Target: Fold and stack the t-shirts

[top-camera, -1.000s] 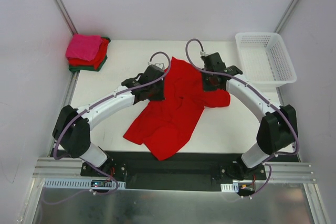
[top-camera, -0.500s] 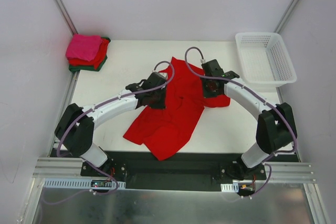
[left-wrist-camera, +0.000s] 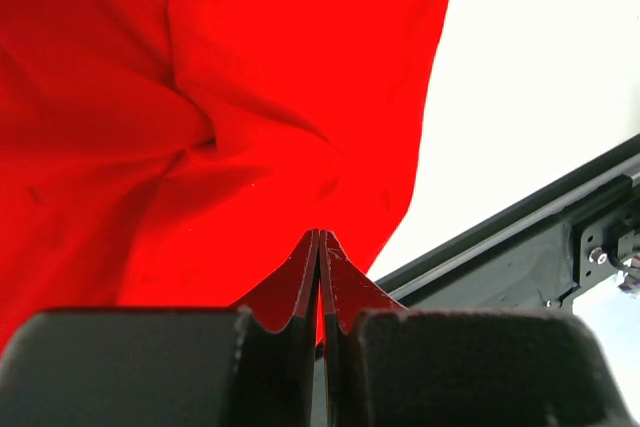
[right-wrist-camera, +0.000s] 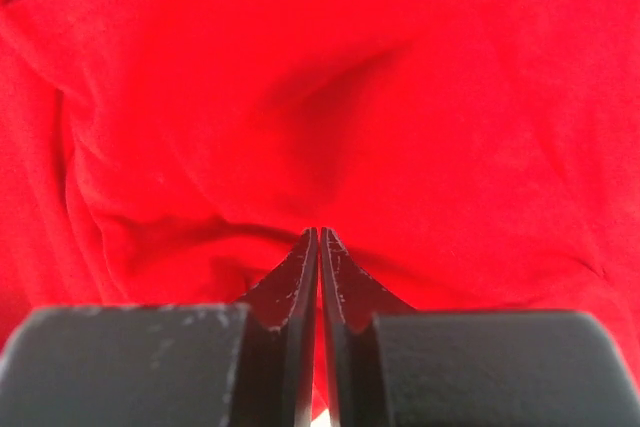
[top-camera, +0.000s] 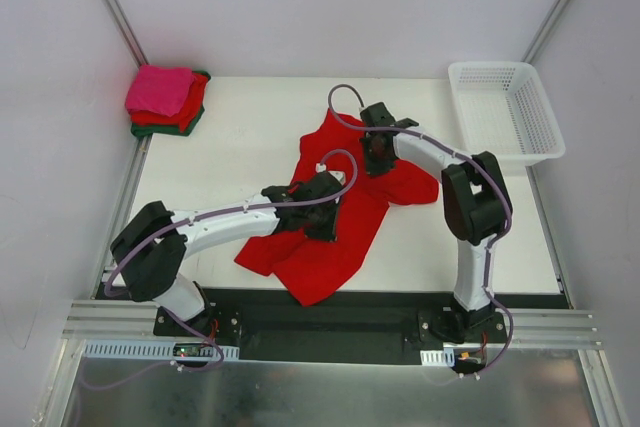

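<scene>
— Left pincer (left-wrist-camera: 320, 237) is squeezing tight shut, its two fingers pressing flat together. It is hanging over the near half of the big red t-shirt (top-camera: 312, 265).

— Is it pinching any cloth?

— I cannot tell. Red is showing all around the tips, but the tips are hiding that spot.

— Where is the shirt lying?

— It is lying crumpled in the middle of the white table (top-camera: 240, 137), spreading from near the black rail (top-camera: 340, 312) up toward the far side.

— And the right pincer (right-wrist-camera: 319, 233)?

— It is squeezing shut too, pointing down at the far part of the same shirt. Red folds are filling its whole view.

— What is sitting farther back?

— A white basket (top-camera: 505, 107) is sitting in the far right corner. In the far left corner, folded shirts are sitting in a pile: a pink t-shirt (top-camera: 160, 89) on top, a red folded t-shirt (top-camera: 192, 105) under it, and a green t-shirt (top-camera: 178, 129) at the bottom.
</scene>
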Action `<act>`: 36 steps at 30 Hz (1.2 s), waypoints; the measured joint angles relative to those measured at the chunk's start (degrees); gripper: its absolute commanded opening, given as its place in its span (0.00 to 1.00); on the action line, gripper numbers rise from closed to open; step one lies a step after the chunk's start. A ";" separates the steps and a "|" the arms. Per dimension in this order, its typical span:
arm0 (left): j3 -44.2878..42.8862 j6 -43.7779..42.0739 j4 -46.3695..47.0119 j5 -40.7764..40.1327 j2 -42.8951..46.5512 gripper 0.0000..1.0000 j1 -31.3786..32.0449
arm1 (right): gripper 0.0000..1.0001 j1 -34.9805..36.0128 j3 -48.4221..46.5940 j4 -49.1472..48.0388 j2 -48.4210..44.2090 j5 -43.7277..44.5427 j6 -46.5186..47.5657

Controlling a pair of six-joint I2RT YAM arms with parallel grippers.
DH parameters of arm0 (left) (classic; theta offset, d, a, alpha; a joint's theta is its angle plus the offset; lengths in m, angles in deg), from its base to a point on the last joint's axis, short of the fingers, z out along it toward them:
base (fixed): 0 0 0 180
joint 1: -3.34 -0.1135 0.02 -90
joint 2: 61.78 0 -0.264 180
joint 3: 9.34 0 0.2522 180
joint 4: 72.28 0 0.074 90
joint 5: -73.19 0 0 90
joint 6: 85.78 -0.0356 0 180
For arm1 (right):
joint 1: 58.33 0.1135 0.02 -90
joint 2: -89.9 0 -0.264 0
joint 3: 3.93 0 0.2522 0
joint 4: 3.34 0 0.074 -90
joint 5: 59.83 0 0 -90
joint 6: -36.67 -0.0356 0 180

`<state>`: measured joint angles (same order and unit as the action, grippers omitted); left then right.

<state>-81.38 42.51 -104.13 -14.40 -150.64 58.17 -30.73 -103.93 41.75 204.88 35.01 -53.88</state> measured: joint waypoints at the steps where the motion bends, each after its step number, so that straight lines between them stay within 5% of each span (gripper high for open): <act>1: 0.04 0.24 0.35 0.00 -0.26 0.00 0.15 | 0.06 -0.04 -0.35 -0.02 0.55 -0.22 0.00; 17: 0.02 2.01 0.90 0.61 -10.97 0.00 0.33 | 0.06 -2.62 -5.73 0.63 6.71 -5.42 1.22; 26: 2.05 3.15 0.55 1.09 -9.31 0.00 -0.68 | 0.06 -4.72 -7.26 2.62 7.58 -5.81 1.70; 36: 8.50 0.76 -10.51 -0.33 3.91 0.00 -14.23 | 0.06 -6.23 -9.01 4.94 8.61 -5.51 1.70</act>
<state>-72.88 43.27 -114.64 -14.73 -146.73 43.94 -36.96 -112.93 46.69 213.49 29.51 -52.18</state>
